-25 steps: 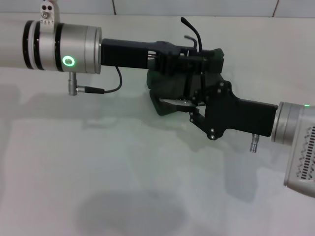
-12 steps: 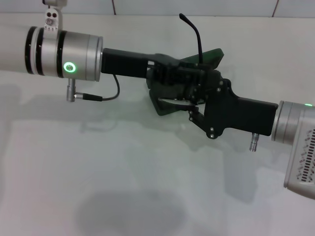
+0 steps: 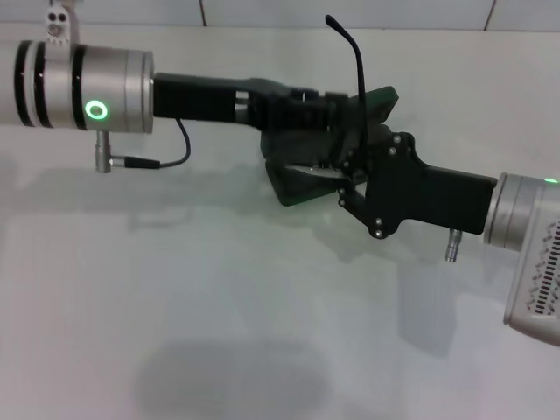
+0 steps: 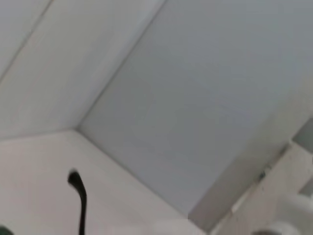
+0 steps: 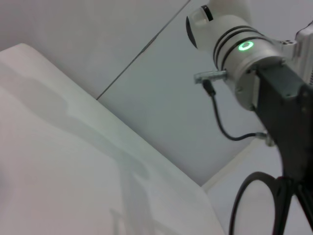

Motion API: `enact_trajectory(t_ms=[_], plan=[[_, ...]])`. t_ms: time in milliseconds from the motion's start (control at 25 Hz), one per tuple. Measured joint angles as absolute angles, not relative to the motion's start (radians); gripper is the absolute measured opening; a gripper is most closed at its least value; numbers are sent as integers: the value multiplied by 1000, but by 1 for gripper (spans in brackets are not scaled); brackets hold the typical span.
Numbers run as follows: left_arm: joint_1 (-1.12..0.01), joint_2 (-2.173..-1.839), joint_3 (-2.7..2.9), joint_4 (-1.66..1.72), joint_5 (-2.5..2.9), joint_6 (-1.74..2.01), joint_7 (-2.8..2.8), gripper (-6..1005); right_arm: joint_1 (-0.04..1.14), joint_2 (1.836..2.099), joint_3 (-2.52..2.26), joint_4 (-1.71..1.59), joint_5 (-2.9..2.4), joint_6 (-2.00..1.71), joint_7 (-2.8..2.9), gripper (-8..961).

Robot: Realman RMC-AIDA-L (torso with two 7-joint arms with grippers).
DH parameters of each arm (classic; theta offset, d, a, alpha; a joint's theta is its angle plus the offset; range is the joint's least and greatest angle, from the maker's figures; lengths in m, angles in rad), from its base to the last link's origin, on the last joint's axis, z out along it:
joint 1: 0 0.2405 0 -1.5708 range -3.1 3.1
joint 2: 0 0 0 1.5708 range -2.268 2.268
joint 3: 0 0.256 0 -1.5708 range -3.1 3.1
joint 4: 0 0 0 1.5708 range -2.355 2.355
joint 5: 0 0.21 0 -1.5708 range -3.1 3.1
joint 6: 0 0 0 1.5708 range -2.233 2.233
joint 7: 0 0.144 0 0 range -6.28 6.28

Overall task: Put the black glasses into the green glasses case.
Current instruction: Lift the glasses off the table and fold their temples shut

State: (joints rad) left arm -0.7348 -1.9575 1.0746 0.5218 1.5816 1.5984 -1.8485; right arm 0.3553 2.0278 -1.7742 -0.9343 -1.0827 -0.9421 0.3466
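Observation:
The green glasses case (image 3: 297,185) lies open on the white table, its lid (image 3: 381,96) raised at the back. My left gripper (image 3: 337,118) reaches in from the left, well above the case, and is partly open over the black glasses. One thin temple arm (image 3: 354,52) sticks up above the gripper. Its tip shows in the left wrist view (image 4: 80,205). A lens rim of the glasses (image 5: 243,196) shows in the right wrist view, below the left arm (image 5: 244,46). My right gripper (image 3: 343,188) comes in from the right and sits at the case's near right edge. Most of the glasses and the case's inside are hidden by the grippers.
The white table (image 3: 219,306) stretches in front of the case, with a soft shadow on it near the front. A tiled wall (image 3: 350,10) closes the back. A cable (image 3: 179,149) hangs under the left wrist.
My left arm has drawn back to the left. The raised temple arm has risen slightly and stands more upright. A second temple arm, seen a second ago, no longer shows. The right arm barely moved.

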Motion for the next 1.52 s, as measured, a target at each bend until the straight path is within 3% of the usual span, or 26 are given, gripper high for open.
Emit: enact_trajectory(t_ms=[400,800,1200,1520], plan=[[-762,-1973,1109,524,1638,1600,-1847,545,361,2028,-1783,-939,-1083,-895,347,113],[-687,-1947,965,574,1674,1531,-1811,545,326,2023,-1756,-946,-1084,-1159,349,113],[-733,-2040,968,582,1789,1464,-1745,545,346,2026,-1781,-900,-1060,-1363,356,113],[-725,-2056,963,605,1738,1502,-1679,545,451,2024,-1768,-716,-943,-1306,440,114]])
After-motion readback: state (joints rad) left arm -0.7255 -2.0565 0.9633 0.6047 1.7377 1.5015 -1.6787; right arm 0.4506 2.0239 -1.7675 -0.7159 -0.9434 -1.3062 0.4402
